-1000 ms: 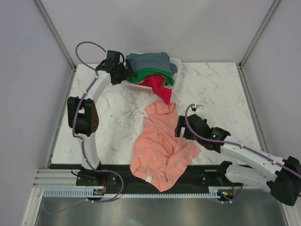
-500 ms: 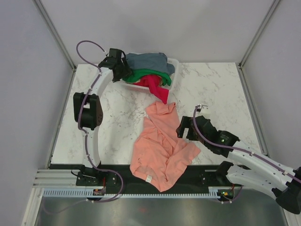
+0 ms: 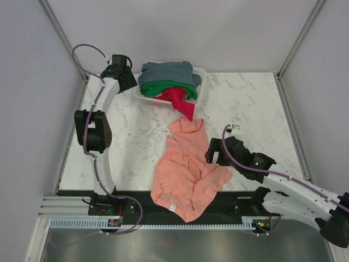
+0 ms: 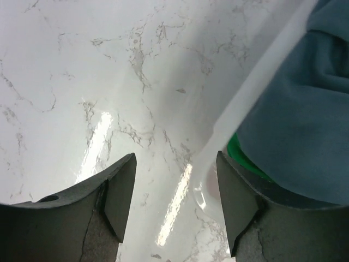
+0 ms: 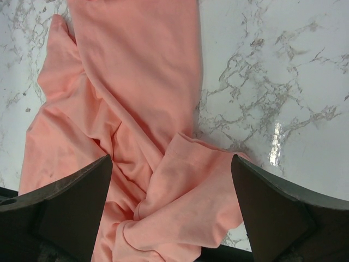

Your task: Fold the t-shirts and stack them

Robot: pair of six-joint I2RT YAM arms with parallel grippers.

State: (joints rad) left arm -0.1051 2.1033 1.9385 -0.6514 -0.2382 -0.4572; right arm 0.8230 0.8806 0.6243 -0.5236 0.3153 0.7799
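Observation:
A salmon-pink t-shirt (image 3: 185, 166) lies crumpled on the marble table (image 3: 251, 103) at front centre. My right gripper (image 3: 212, 152) hovers open at its right edge; in the right wrist view a folded sleeve (image 5: 191, 202) lies between the wide-apart fingers of the right gripper (image 5: 171, 159). Grey-blue (image 3: 166, 72), green (image 3: 170, 85) and red (image 3: 182, 102) t-shirts are heaped in the white basket (image 3: 143, 99). My left gripper (image 3: 126, 82) is at the basket's left corner. In the left wrist view the left gripper (image 4: 174, 155) is open, with the basket's rim (image 4: 245, 98) beside its right finger.
The red shirt hangs over the basket's front rim toward the pink one. Bare marble (image 4: 109, 82) shows left of the basket. Grey enclosure walls (image 3: 32, 109) stand close on the left, right and back. A black strip (image 3: 240, 199) runs along the table's near edge.
My left gripper has drawn back to the left and its jaws have narrowed. The basket with its shirts has shifted a little left. My right gripper is still over the pink shirt's sleeve.

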